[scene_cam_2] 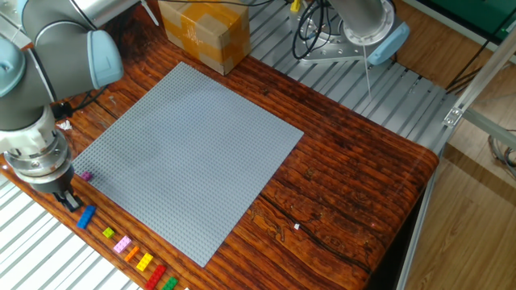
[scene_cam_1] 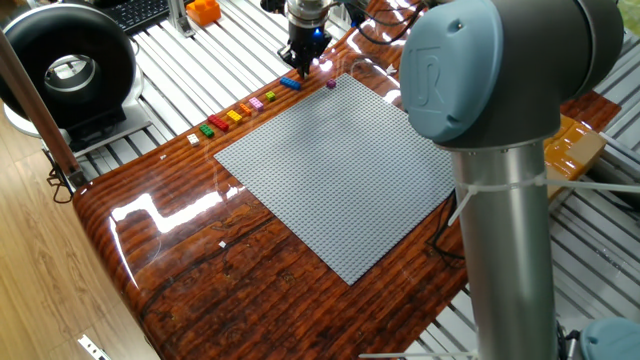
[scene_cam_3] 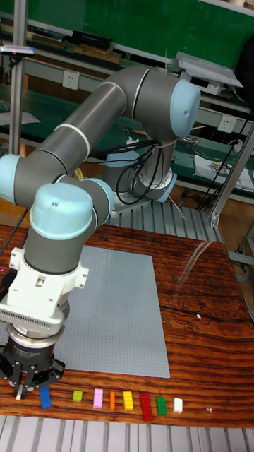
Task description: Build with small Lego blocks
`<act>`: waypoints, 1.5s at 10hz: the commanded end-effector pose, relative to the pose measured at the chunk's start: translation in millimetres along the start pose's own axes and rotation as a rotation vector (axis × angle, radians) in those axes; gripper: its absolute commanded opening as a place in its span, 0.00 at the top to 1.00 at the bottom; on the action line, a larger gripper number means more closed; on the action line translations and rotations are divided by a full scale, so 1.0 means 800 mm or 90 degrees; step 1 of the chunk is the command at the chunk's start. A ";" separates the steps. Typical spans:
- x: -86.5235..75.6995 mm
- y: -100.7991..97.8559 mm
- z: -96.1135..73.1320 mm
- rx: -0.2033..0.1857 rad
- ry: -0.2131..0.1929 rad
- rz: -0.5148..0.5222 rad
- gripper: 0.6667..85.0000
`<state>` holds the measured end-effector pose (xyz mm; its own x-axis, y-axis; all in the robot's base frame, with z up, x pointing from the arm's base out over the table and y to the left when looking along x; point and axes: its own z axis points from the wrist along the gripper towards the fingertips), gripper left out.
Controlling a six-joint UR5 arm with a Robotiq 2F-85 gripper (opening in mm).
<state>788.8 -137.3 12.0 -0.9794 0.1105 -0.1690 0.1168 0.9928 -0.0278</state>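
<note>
Lego blocks (scene_cam_3: 111, 400) lie in a row, lower frame; gripper (scene_cam_3: 28, 387) hovers beside blue brick (scene_cam_3: 46, 397), fingers closed, empty. Advise centring squarely over brick before descending.

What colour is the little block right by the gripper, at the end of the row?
Blue block; the tall fixed view shows it best.

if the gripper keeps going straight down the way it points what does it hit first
Most likely the wooden table top, just beside the blue brick. The gripper hangs slightly off that brick's end, though depth is hard to judge.

Bright, sharp views; white glare on glossy table (scene_cam_1: 150, 215).
</note>
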 end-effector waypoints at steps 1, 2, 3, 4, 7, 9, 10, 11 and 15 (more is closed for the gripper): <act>-0.003 -0.010 -0.028 -0.017 -0.009 0.007 1.00; 0.003 -0.017 -0.045 -0.011 -0.006 0.012 1.00; 0.011 -0.020 -0.053 -0.013 -0.006 0.013 1.00; 0.023 -0.018 -0.056 -0.023 0.003 0.005 1.00; 0.052 -0.026 -0.037 0.003 0.019 -0.011 1.00; 0.062 -0.021 -0.034 -0.005 0.023 -0.015 1.00; 0.068 -0.018 -0.032 -0.013 0.025 -0.018 1.00; 0.070 -0.017 -0.031 -0.013 0.025 -0.019 1.00; 0.076 -0.011 -0.022 -0.021 0.016 -0.024 1.00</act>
<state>727.5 -141.9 23.9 -0.9883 0.0731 -0.1336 0.0760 0.9970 -0.0168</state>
